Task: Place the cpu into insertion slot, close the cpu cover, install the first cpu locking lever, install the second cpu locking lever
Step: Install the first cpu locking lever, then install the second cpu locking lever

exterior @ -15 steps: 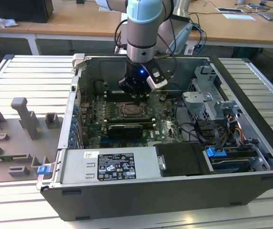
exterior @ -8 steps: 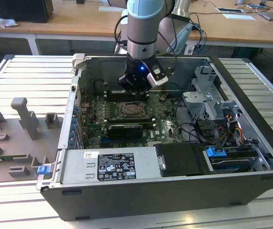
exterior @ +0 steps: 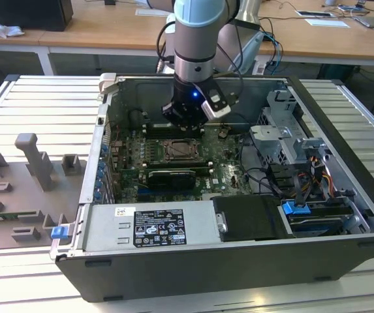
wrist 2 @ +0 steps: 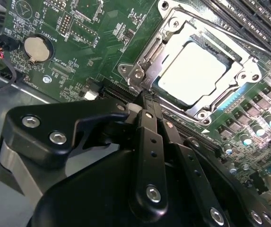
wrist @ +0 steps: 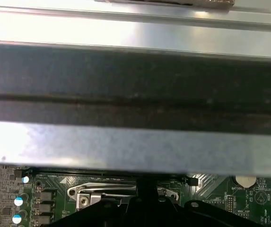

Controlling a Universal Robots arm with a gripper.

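The cpu (wrist 2: 194, 71) lies flat in the insertion slot (exterior: 179, 151) on the green motherboard inside the open computer case. The silver cpu cover (wrist 2: 241, 78) is folded down around it, framing its pale metal top. My gripper (wrist 2: 144, 99) has its black fingers shut together with nothing between them, the tips at the corner of the cover's frame. In the exterior view the gripper (exterior: 185, 124) hangs just behind the slot. In the first wrist view the gripper (wrist: 147, 187) stands over the cover's silver edge (wrist: 102, 191). I cannot tell whether the locking levers are latched.
Long black memory slots (wrist 2: 249, 19) run beside the socket. A coin cell (wrist 2: 35, 48) sits on the board. A black graphics card (exterior: 167, 177) lies in front of the socket, a power supply (exterior: 151, 225) at the case front, a drive cage (exterior: 291, 140) toward the exterior view's right.
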